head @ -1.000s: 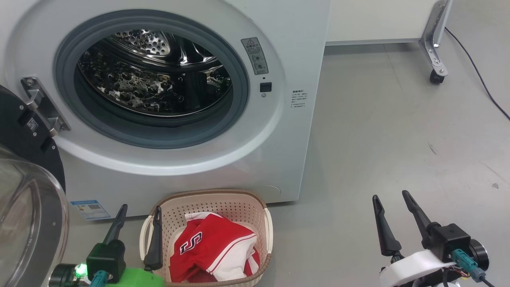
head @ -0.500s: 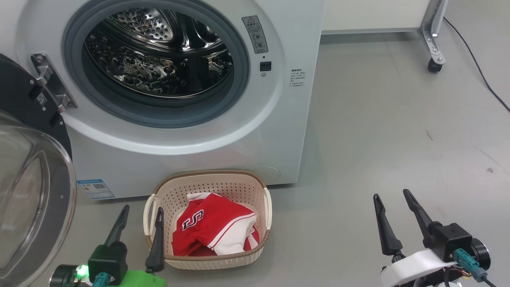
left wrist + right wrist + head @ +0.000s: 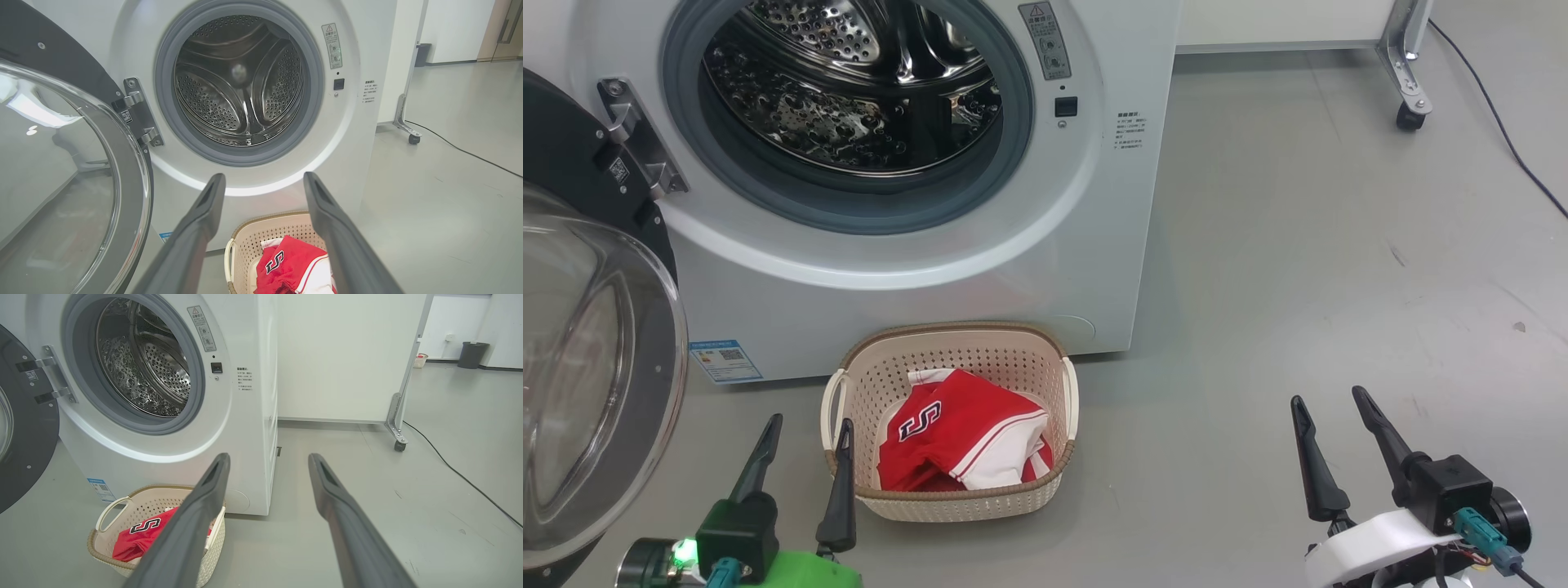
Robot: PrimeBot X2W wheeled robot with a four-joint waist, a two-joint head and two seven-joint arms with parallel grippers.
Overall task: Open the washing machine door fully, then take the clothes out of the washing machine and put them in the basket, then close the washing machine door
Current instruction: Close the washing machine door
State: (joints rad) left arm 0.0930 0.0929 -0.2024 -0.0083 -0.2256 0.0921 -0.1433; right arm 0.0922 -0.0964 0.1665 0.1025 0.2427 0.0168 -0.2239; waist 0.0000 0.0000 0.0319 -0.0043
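The clothes (image 3: 964,437) are deposited in the basket (image 3: 956,331), drum (image 3: 849,114) seemingly empty; left claw (image 3: 810,423) and right claw (image 3: 1326,397) are spread, nothing gripped; the wide-open washing machine door (image 3: 580,343) may be left unlatched if pushed weakly.

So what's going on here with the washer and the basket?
A two-armed robot is unloading the washing machine. The washing machine door is swung wide open to the left, the drum looks empty, and the clothes, red with an S emblem, lie in the basket on the floor in front of the machine. The left gripper and right gripper are both open and hold nothing. Closing the door is what's left.
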